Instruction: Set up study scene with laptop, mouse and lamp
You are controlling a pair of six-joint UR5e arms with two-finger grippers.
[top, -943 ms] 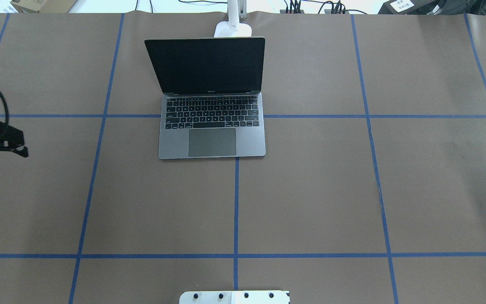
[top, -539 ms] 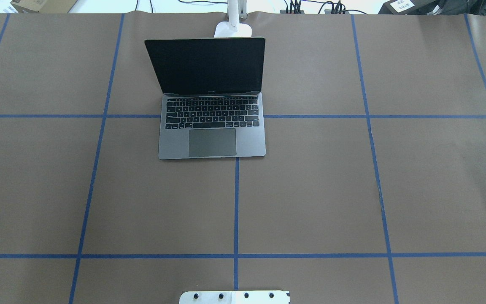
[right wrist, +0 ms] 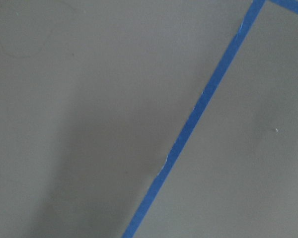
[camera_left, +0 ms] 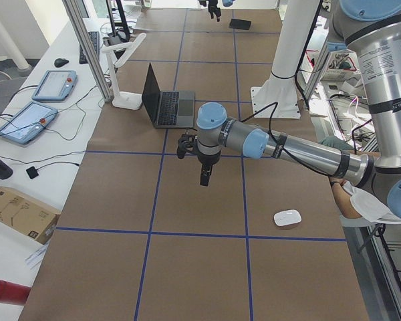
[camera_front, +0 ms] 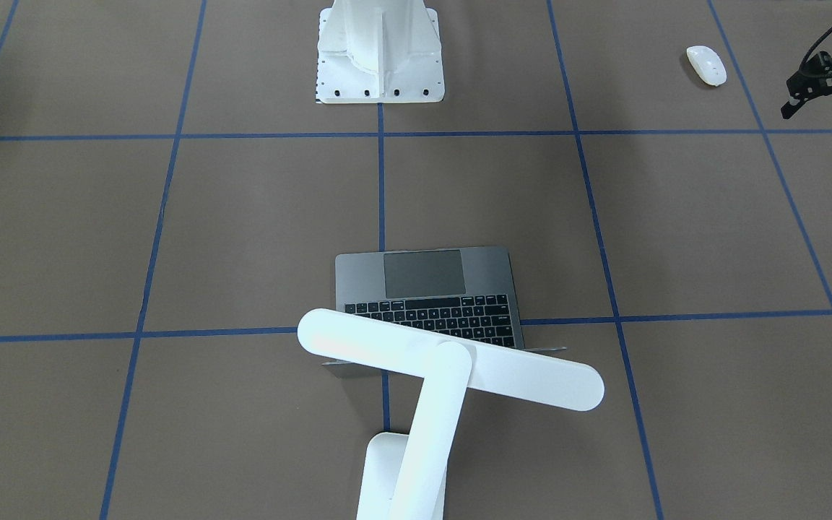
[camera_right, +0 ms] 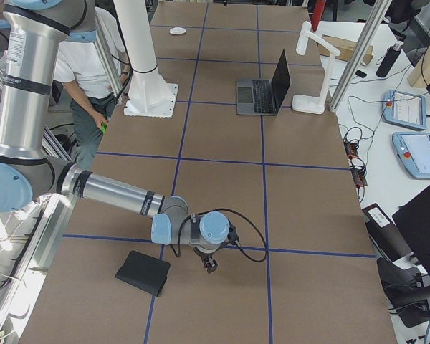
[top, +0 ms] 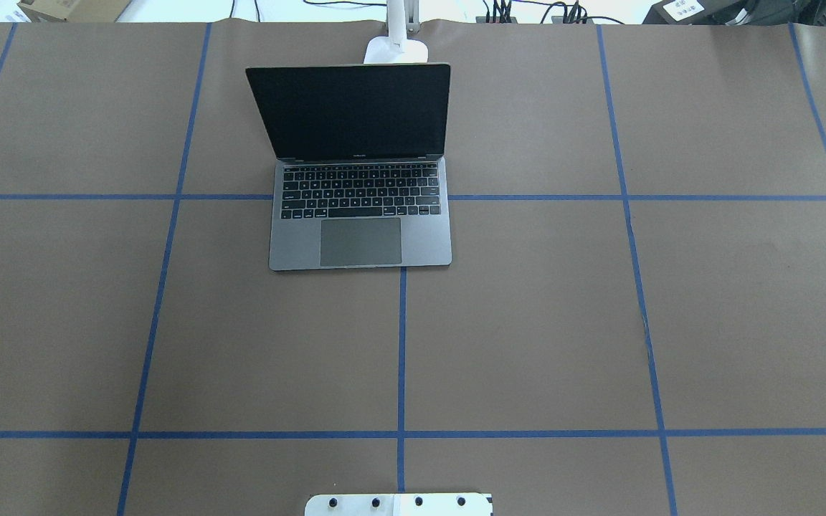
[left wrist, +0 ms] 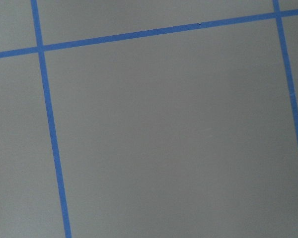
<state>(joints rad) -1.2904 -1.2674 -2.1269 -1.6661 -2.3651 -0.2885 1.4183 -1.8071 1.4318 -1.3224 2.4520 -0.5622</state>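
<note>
The open grey laptop [top: 361,215] stands at the far middle of the table, screen dark. Right behind it the white lamp [camera_front: 452,361] holds its bar head over the lid, and only the lamp base [top: 396,49] shows from overhead. The white mouse [camera_front: 706,65] lies by the robot's side on my left. My left gripper [camera_front: 822,113] hovers beside the mouse, apart from it, open and holding nothing. My right gripper [camera_right: 210,265] hangs low near a black mat [camera_right: 143,273]; it is open. Both wrist views show only brown table and blue tape.
The white bolted pedestal [camera_front: 380,58] stands at the robot's edge of the table. Tablets and cables [camera_left: 33,114] lie on the white bench beyond the far edge. A person [camera_right: 93,68] stands beside the pedestal.
My left gripper has left the overhead view at its left edge, and the dark tip at the right edge has gone too. Laptop and lamp have not moved.
</note>
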